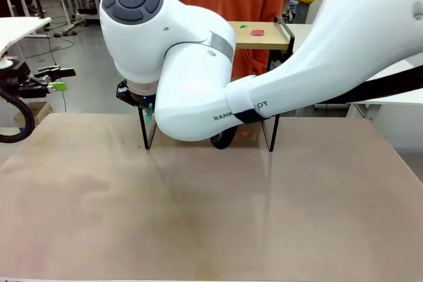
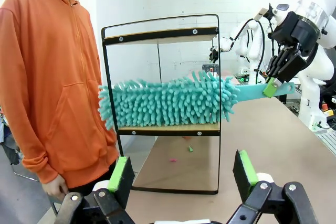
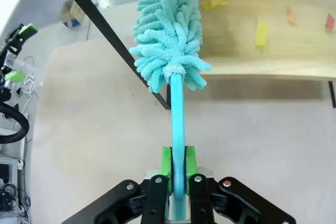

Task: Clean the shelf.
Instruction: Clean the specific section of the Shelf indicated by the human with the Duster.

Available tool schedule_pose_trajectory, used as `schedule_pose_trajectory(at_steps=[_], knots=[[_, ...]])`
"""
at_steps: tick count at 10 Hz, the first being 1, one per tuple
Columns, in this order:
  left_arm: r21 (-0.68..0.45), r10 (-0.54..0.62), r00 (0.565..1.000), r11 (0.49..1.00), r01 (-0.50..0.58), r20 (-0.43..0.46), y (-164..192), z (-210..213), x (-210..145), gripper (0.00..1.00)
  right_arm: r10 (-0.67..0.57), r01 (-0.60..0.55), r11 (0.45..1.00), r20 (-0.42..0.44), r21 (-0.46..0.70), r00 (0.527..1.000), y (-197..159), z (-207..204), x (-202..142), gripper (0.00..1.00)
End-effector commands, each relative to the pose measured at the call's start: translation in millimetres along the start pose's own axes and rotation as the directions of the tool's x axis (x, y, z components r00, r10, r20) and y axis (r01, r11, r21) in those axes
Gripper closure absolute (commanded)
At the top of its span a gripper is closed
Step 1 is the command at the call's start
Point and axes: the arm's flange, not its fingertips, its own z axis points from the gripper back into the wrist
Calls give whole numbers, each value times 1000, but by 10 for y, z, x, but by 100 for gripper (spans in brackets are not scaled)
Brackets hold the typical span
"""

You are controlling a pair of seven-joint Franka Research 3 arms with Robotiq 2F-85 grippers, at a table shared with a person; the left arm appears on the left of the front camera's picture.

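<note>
Several paper scraps [image 3: 261,31] are seen on the boards of the shelf [image 2: 157,35], which is stood at twelve o'clock on the table [image 1: 198,216], just before the person [image 2: 47,77]. The duster [image 2: 168,100] is held over the lower board, its handle clamped in the closed right claw [image 3: 178,163]. The left claw [image 2: 182,174] is held wide open and empty. If the fluffy head is snagged on the black frame, the light shelf could be shoved or tipped toward twelve o'clock, and scraps scattered.

Shelf [image 2: 168,129] stands on tan table [image 1: 198,216]; small coloured scraps [image 1: 256,32] on top board.
</note>
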Motion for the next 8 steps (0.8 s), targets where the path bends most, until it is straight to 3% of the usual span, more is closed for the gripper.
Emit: schedule_pose_trajectory(at_steps=[1, 2, 3, 7, 8], knots=[[-4, -4, 1000, 1000, 4, -2, -11, -6, 37, 0, -18, 19, 999, -48, 27, 999, -20, -11, 3, 87], [-4, -4, 1000, 1000, 4, -2, -11, -6, 37, 0, -11, 14, 999, -72, 42, 997, -15, -28, 2, 87], [-4, -4, 1000, 1000, 4, -2, -11, -6, 37, 0, -18, 18, 1000, -22, 2, 1000, 0, -23, -11, 87], [-4, -4, 1000, 1000, 4, -2, -11, -6, 37, 0, -27, 27, 1000, -38, 6, 999, 1, -45, -14, 87], [-4, -4, 1000, 1000, 4, -2, -11, -6, 37, 0, -57, 55, 998, -56, -35, 997, -225, -46, 62, 87]])
